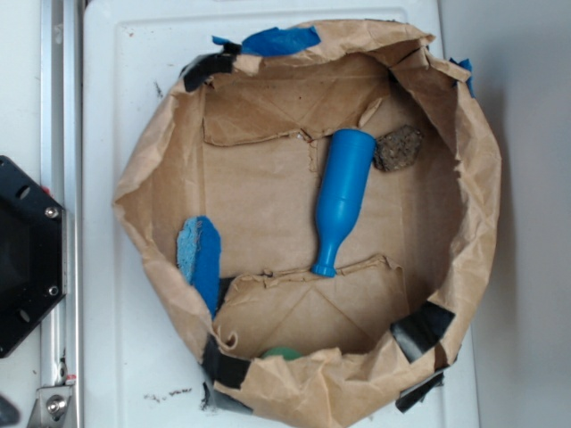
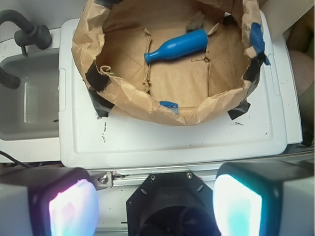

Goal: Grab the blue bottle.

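Open top above the blue bottle (image 1: 342, 198), paper bag walls (image 1: 482, 187) around, rough stone (image 1: 399, 148) just beside its base.

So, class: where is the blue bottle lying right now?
In the exterior view the blue bottle lies on its side on the floor of the paper bag, right of centre, its base beside the brown rock-like lump.

Brown paper bag (image 1: 464, 214), walls rolled down into an open ring, sits on a white tray (image 1: 134, 71). Blue tape patch (image 1: 281, 39) on the bag's top rim in the exterior view, black tape strips (image 1: 421, 328) along its lower rim. Blue sponge (image 1: 200, 259) leans against the inside of the bag's left wall. Dark rough lump (image 1: 399, 148) lies inside near the bag's right wall. Green object (image 1: 282, 353) peeks at the bag's bottom rim, mostly hidden. In the wrist view, a white sink (image 2: 24, 98) lies left of the bag, with a dark faucet (image 2: 27, 32).
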`<move>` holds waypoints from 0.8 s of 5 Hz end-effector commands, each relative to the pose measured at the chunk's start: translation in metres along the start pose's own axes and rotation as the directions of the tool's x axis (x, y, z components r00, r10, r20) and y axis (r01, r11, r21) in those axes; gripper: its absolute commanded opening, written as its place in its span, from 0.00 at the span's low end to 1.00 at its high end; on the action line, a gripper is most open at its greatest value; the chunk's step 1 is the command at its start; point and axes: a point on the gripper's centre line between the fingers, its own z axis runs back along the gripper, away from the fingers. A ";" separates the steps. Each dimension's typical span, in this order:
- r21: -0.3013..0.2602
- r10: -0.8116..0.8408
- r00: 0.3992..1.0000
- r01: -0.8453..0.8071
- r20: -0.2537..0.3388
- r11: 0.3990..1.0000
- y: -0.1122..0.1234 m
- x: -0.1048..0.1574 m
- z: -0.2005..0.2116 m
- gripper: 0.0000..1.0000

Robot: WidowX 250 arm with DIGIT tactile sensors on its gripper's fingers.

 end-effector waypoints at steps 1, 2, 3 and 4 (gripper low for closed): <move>0.009 0.115 0.993 -0.115 -0.026 0.993 -0.028 0.028 -0.011 1.00; 0.004 0.166 0.986 -0.166 -0.025 0.986 -0.037 0.046 -0.027 1.00; -0.045 0.179 0.983 -0.181 -0.043 0.982 -0.037 0.066 -0.040 1.00; -0.045 0.179 0.983 -0.181 -0.043 0.982 -0.037 0.066 -0.040 1.00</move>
